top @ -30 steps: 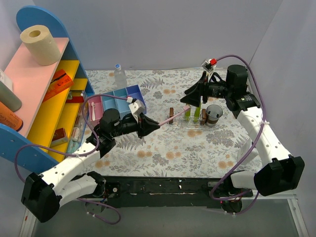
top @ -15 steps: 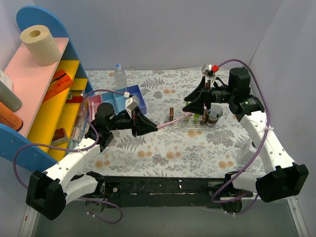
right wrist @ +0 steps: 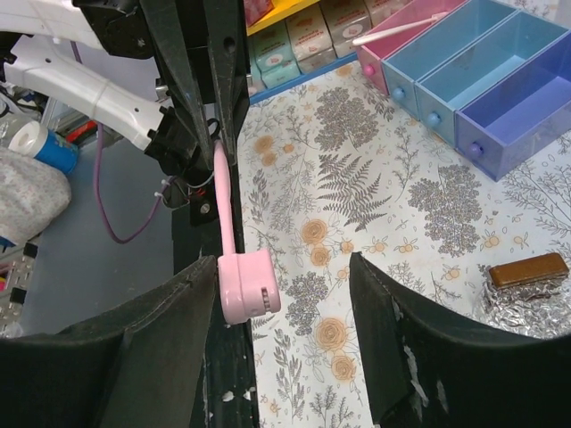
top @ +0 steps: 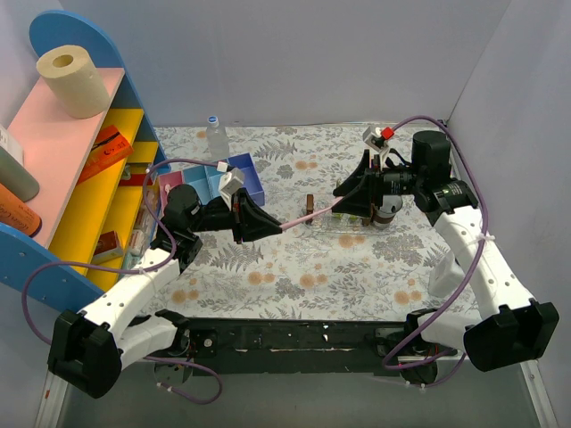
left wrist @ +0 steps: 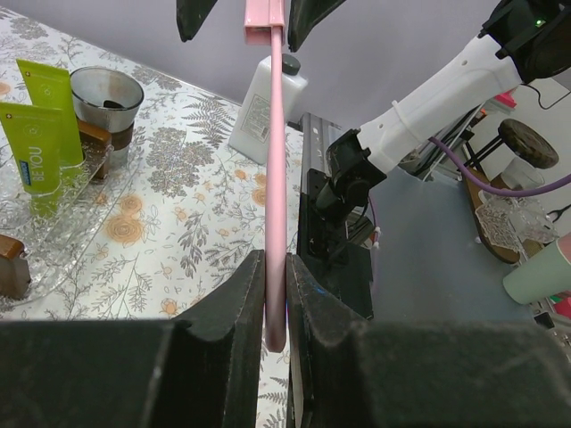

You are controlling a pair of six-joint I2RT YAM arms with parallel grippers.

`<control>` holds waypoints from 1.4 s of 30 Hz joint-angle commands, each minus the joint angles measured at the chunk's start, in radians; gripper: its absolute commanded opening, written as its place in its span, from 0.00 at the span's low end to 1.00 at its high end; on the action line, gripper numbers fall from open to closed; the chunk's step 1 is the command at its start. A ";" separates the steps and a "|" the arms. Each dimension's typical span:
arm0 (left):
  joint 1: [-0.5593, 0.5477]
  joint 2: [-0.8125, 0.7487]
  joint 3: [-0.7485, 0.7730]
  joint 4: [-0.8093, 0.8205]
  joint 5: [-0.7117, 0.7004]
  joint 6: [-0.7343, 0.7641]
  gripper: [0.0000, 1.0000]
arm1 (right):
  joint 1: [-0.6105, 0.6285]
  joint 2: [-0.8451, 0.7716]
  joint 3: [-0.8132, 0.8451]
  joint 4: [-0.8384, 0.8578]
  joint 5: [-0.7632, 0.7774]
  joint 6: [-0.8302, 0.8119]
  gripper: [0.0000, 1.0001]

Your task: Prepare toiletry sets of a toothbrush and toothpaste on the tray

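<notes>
Handover is the step we judge to be under way, and the poses make sense in that light. Our left tool (top: 270, 225) is pinched narrow on the handle end of the thin pink plastic toothbrush (top: 299, 218), holding it level above the floral tabletop (top: 294, 267) so that the brush spans the gap towards the other arm. Our right tool (right wrist: 284, 263) meets it head-on with its jaws spread wide. The wrist view shows the brush head between them, closer to one finger, and nothing is clamped on it yet. In the left wrist view the stick runs straight out from the closed fingers (left wrist: 236, 312), a firm end grip that leaves the far length free for the partner to take. The clear, flat rectangular plastic tray (left wrist: 67, 239) lies just beyond the brush on the right arm's side. It already carries the two yellow-green wedge-shaped toothpaste tubes (left wrist: 37, 152), upright and side by side, next to a brown-banded cup (left wrist: 105, 89). That probably explains the pass: the right arm reaches the tray more easily. The brush is well apart from the blue compartment box (top: 234, 176). We would close the right tool before letting the left one go.
</notes>
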 commanded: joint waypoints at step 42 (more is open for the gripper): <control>0.005 -0.016 0.023 -0.072 -0.113 0.053 0.05 | 0.000 -0.076 -0.087 0.288 -0.069 0.198 0.01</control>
